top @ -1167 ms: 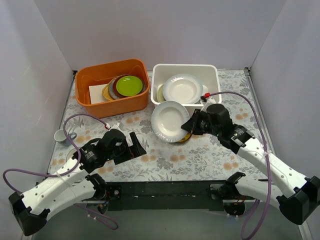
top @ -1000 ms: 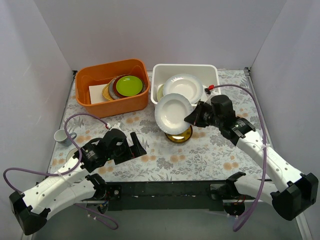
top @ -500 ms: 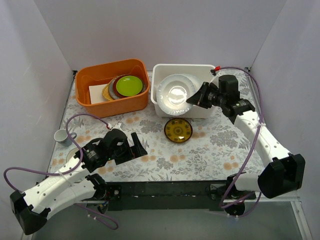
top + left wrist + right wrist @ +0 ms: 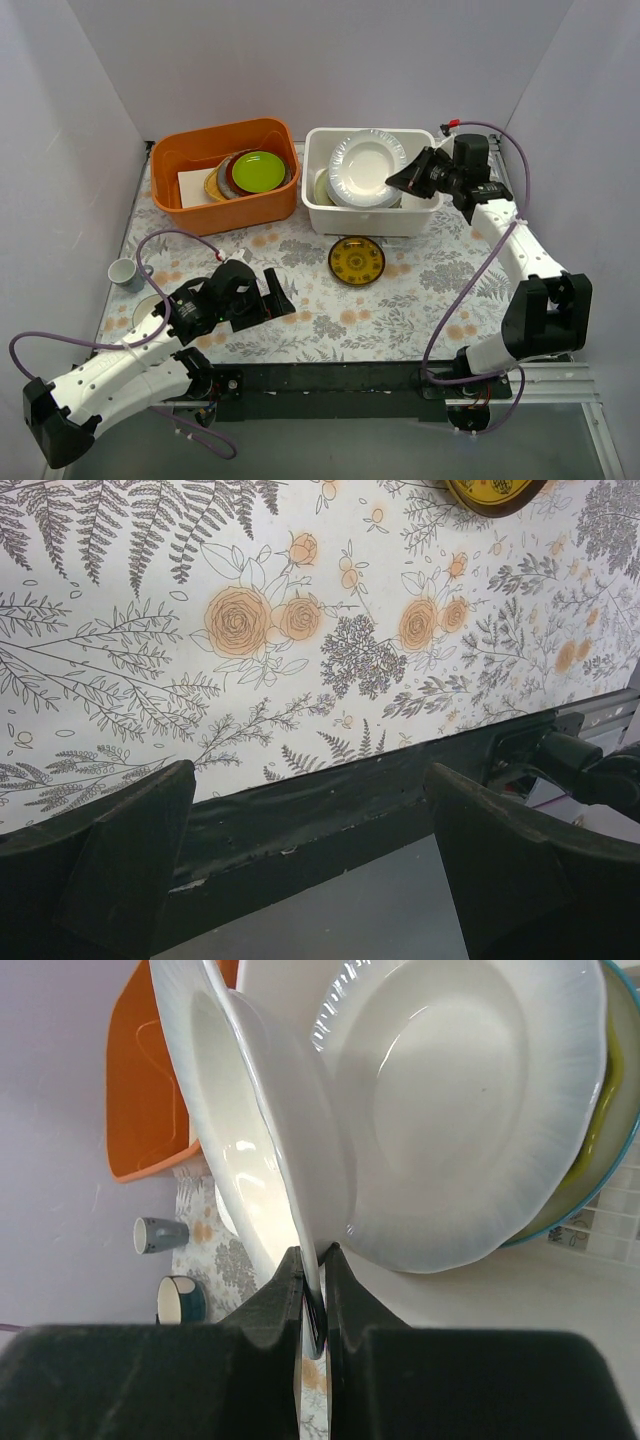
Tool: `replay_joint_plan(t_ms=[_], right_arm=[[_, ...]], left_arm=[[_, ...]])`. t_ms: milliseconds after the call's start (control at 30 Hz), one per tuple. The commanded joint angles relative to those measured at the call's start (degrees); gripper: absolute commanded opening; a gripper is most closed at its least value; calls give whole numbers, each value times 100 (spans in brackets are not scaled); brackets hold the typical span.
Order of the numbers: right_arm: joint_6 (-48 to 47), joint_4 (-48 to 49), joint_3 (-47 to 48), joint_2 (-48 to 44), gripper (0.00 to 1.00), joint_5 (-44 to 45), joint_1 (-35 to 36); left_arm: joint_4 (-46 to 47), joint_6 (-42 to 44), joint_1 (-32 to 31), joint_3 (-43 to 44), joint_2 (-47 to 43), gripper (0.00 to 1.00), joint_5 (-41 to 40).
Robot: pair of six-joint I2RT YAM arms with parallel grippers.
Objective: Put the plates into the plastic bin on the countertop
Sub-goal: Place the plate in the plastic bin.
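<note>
Top view: a floral tabletop (image 4: 420, 310) enclosed by plain pale walls carries an orange tub (image 4: 175, 205) at rear left and a white bin (image 4: 370, 218) beside it at rear centre. The right pincer (image 4: 395, 180) reaches over the bin's right side and is closed on the rim of a white plate (image 4: 365, 165), which sits tilted above the bin's interior. A gold plate (image 4: 356, 260) lies flat on the tabletop just in front of the bin. The orange tub holds a stack topped by a green plate (image 4: 258, 170). A cup (image 4: 122, 272) stands near the left edge. The left pincer (image 4: 280, 297) hangs low over the near-left tabletop, well apart from every plate. Left wrist view: the left pincer (image 4: 320, 880) is fully open and grips nothing. Its fingers (image 4: 120, 865) frame the tabletop's near edge and the black rail below it, and the gold plate (image 4: 495, 492) shows at the top edge. Right wrist view: the right pincer (image 4: 312, 1305) clamps the white plate (image 4: 255, 1160) by its rim, seen nearly edge-on. A second white plate (image 4: 470, 1110) lies just behind it in the bin (image 4: 610, 1215), on top of a yellow-green plate (image 4: 600, 1130). Whether the two white plates touch cannot be told. The orange tub (image 4: 150, 1090), the cup (image 4: 158, 1233) and a second cup (image 4: 180, 1300) appear at left.
</note>
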Motion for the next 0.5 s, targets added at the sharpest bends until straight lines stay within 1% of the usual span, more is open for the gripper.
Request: replay_joint_plan(t_ms=[0, 200, 467], right_arm=[[220, 945, 324, 84, 1, -426, -189], [342, 1191, 368, 436, 1, -470, -321], [440, 1402, 403, 858, 1, -488, -321]], left_arm=[[98, 25, -30, -89, -35, 98, 64], [142, 8, -39, -107, -114, 98, 73], [133, -19, -39, -133, -132, 98, 56]])
